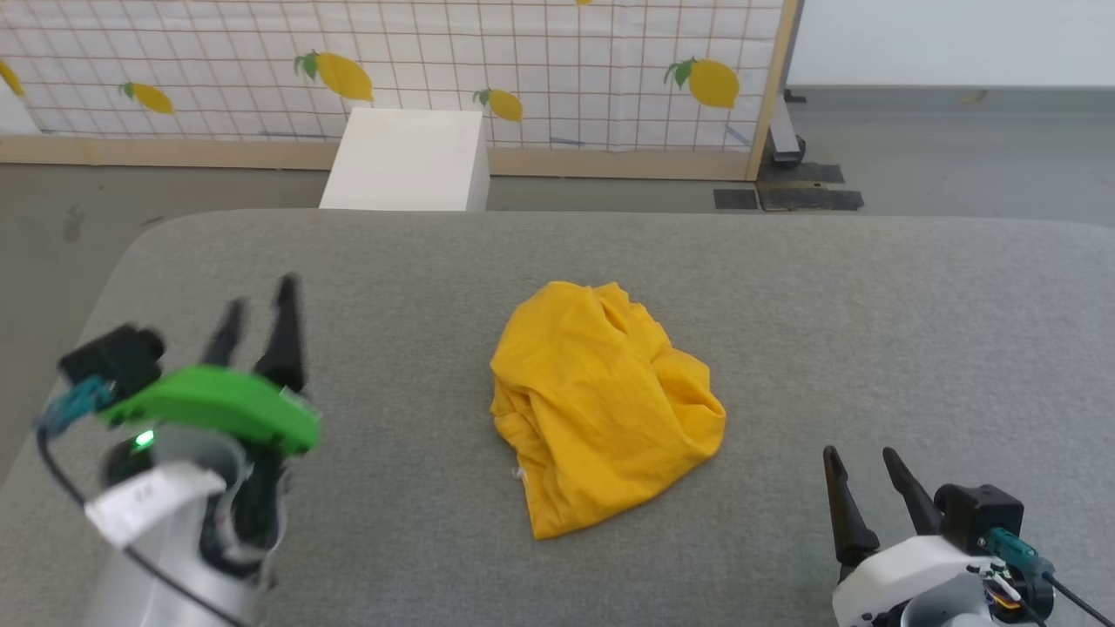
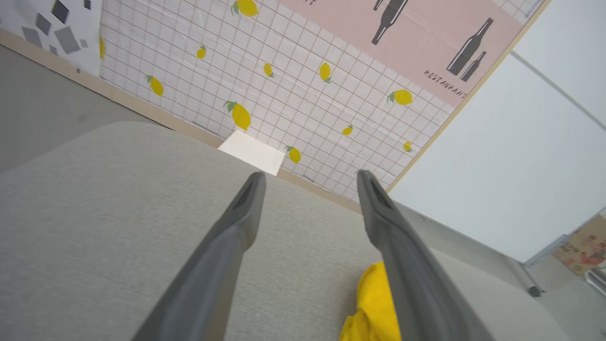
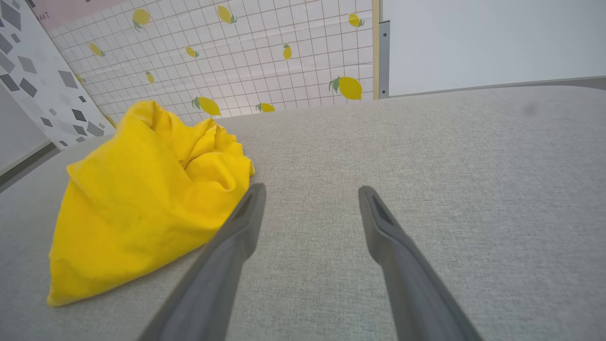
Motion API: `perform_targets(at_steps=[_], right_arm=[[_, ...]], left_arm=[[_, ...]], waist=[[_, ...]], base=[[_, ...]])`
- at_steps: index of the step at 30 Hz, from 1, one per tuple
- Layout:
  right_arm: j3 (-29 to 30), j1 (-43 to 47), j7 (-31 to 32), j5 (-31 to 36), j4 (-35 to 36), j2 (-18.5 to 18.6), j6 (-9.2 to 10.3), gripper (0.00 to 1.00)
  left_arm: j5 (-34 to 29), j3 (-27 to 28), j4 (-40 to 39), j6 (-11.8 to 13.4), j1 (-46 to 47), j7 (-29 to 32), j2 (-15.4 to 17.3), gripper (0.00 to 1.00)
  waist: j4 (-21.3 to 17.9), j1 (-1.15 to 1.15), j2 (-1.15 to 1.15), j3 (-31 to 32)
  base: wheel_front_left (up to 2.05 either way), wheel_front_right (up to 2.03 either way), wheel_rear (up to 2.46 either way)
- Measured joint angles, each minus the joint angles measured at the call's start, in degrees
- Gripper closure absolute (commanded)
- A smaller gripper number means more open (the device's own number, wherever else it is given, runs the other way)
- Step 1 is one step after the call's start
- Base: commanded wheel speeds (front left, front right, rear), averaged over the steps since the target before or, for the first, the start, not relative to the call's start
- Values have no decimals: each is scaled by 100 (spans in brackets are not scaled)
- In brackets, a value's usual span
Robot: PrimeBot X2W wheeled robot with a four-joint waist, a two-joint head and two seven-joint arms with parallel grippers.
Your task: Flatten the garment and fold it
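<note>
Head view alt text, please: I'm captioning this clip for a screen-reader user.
A crumpled mustard-yellow garment lies in a heap on a grey padded surface. The left gripper at lower left and the right gripper at lower right are both open, apart from it. Behind stand a white box and a lemon-print panel.

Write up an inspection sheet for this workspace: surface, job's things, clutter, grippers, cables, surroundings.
Surface: grey fabric-covered table, rounded corners.
Job's things: yellow garment crumpled in a heap mid-table, not yet flattened or folded.
Clutter: nothing seen.
Grippers: left gripper and right gripper, jaws open, empty, both apart from the garment.
Cables: left wrist cable, black, looping; right wrist cable, black, running off frame.
Surroundings: lemon-print panel, white box behind the table, grey floor.
</note>
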State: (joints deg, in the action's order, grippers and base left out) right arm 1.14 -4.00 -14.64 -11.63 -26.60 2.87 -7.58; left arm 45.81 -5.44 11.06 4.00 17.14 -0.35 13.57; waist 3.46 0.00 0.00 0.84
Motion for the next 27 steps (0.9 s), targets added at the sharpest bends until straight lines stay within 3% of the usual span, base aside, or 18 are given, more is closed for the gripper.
perform_targets(at_steps=[2,5,13,22,27], right_arm=[[-11,-52,10,-5,7,-1,0,0],[-3,-126,59,-5,36,-4,0,0],[-64,-620,641,32,43,0,0,0],[-519,-2334,3134,900,-315,2,0,0],[-838,-2814,4553,1247,-743,1,0,0]], left_arm=[[-581,-65,-48,135,-271,-387,287,0],[-1136,-263,-93,219,-602,-778,455,0],[-1459,-554,-21,320,-986,-1074,353,0],[-1448,-749,54,249,-939,-1237,25,0],[-1448,-820,164,165,-741,-1294,-109,0]], waist=[[46,0,0,31],[95,0,0,34],[109,0,0,-152],[321,0,0,-642],[532,0,0,-973]], base=[[0,0,0],[0,0,0],[0,0,0],[0,0,0],[0,0,0]])
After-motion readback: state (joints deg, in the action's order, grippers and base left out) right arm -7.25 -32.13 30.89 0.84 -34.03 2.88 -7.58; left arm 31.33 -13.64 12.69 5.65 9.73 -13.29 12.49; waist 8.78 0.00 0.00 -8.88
